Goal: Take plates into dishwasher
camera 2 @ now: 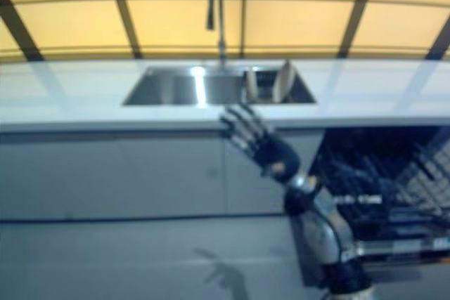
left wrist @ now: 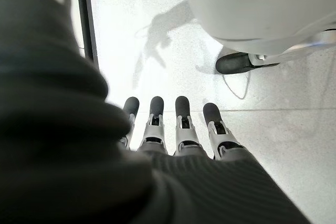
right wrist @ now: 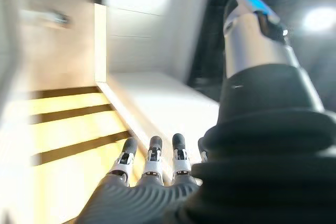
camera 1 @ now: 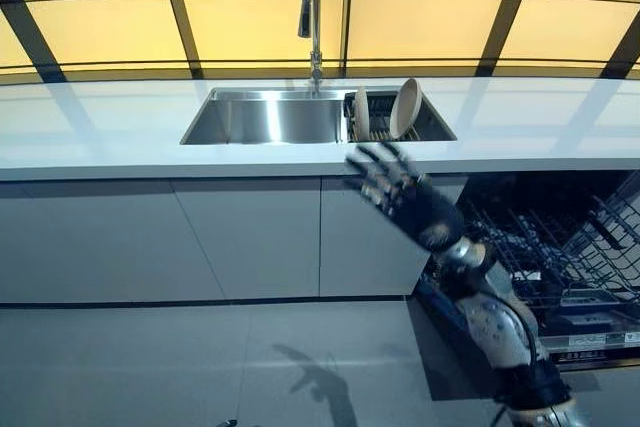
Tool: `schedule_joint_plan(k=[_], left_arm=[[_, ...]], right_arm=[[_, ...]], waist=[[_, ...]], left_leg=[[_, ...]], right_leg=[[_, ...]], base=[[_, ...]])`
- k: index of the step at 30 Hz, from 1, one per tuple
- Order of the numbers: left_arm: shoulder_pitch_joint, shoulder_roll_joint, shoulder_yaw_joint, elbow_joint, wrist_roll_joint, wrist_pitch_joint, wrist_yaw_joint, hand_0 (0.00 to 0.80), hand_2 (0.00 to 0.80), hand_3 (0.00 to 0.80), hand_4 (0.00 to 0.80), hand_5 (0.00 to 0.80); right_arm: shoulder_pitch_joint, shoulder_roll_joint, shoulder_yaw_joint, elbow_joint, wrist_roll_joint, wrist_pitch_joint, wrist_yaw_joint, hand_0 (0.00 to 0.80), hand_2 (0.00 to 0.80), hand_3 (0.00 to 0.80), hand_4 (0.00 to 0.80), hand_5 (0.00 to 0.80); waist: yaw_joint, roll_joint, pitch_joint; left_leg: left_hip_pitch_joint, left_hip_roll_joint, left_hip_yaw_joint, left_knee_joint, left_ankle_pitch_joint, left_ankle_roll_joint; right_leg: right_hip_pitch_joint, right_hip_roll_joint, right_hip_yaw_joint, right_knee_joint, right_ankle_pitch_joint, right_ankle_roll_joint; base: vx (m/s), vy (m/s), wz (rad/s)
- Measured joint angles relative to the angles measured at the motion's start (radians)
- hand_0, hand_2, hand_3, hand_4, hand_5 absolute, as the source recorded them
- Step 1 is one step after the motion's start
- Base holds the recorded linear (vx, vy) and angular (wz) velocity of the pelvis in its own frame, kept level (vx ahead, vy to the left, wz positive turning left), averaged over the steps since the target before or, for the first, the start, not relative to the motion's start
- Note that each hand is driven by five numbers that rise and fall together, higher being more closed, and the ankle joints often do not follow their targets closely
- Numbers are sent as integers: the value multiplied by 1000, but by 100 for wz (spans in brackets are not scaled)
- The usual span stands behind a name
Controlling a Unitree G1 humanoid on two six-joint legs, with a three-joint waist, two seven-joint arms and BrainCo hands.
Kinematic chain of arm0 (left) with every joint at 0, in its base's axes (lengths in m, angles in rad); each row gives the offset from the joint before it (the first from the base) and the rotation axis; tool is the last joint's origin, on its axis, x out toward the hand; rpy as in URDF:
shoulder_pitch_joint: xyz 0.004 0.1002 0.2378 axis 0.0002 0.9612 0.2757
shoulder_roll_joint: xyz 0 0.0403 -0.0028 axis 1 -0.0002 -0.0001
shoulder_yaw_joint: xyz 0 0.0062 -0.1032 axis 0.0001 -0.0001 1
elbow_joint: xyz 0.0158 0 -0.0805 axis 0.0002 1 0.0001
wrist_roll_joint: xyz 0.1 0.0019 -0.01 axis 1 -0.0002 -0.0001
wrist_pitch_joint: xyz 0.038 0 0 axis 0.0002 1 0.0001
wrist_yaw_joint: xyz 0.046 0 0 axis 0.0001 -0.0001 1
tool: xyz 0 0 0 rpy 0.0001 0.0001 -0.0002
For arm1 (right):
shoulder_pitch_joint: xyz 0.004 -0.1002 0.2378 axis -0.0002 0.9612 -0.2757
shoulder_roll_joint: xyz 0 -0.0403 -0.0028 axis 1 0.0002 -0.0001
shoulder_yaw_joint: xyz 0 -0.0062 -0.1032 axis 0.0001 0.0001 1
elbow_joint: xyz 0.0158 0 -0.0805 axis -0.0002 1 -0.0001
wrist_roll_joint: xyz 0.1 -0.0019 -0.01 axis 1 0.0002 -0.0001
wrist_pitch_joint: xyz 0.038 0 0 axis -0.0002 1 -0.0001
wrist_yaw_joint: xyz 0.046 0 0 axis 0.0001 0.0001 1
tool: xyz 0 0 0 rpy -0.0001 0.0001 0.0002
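Nothing loaded yet: 2 plates stand in the sink rack. Right hand reaches up, fingers spread, empty. Dishwasher open.

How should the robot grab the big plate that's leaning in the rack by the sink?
Probably by its top rim. The big plate stands on edge in the rack, tilted, so only its upper edge sticks up free. Coming down from above, the open right hand could pinch the rim between thumb and fingers. A smaller plate stands close beside it, so side approaches look cramped.
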Motion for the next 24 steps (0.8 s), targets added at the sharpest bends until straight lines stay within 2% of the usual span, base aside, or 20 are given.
schedule_joint_plan(k=[4,6,8,9,11,13,15,20,24], left_arm=[[1,0,-17,3,0,0,-1,0,0,0,0,0],[-3,-1,-23,12,0,-3,-1,0,0,0,0,0],[-11,-1,-35,23,0,-3,-1,0,0,0,0,0],[-12,-1,-40,23,0,-3,0,0,0,0,0,0],[-12,-1,-41,23,0,-3,0,0,0,0,0,0],[-13,-1,-40,21,-1,-3,0,0,0,0,0,0],[-13,-1,-39,20,-1,-3,1,0,0,0,0,0],[-21,-2,-39,18,-1,5,1,0,0,0,0,0],[-57,-2,-40,24,0,7,0,0,0,0,0,0]], right_arm=[[-73,-5,-6,-6,61,-65,-111,0,0,0,0,0],[-120,-14,-7,-6,57,-143,-207,0,0,0,0,0],[-159,-39,-18,2,-57,-267,-401,0,0,0,0,0],[-180,-59,-36,8,-159,-305,-516,0,0,0,0,0],[-207,-113,-73,29,-353,-347,-727,0,0,0,0,0],[-206,-174,-92,37,-469,-350,-864,0,0,0,0,0],[-201,-210,-98,37,-505,-350,-912,0,0,0,0,0],[-201,-207,-90,37,-523,-347,-933,0,0,0,0,0],[-203,-206,-84,48,-561,-343,-942,0,0,0,0,0]], waist=[[1,3,-2],[0,7,-5],[2,10,-8],[1,10,-8],[-1,10,-8],[-4,10,-9],[-3,10,-9],[-27,8,-8],[-29,13,12]], left_leg=[[1,-2,0,0,1,2],[1,-3,0,0,1,2],[2,-5,0,0,2,4],[2,-6,0,-1,2,5],[2,-7,0,-1,3,6],[3,-8,4,-1,2,7],[2,-8,13,-1,2,8],[1,-13,21,-3,-1,18],[-12,-24,13,-2,5,43]], right_leg=[[-3,-1,0,1,3,1],[-3,-1,0,1,4,2],[-2,-2,0,1,5,3],[-2,-3,0,1,5,4],[-2,-4,1,1,6,6],[-4,-5,5,1,8,8],[-9,-5,14,3,11,8],[-12,-14,22,12,14,12],[-90,-30,23,152,-11,40]], base=[[29,66,0],[50,90,0],[58,98,1],[50,98,1],[39,96,-2],[36,105,-6],[31,107,-13],[19,161,-5],[3,216,-6]])
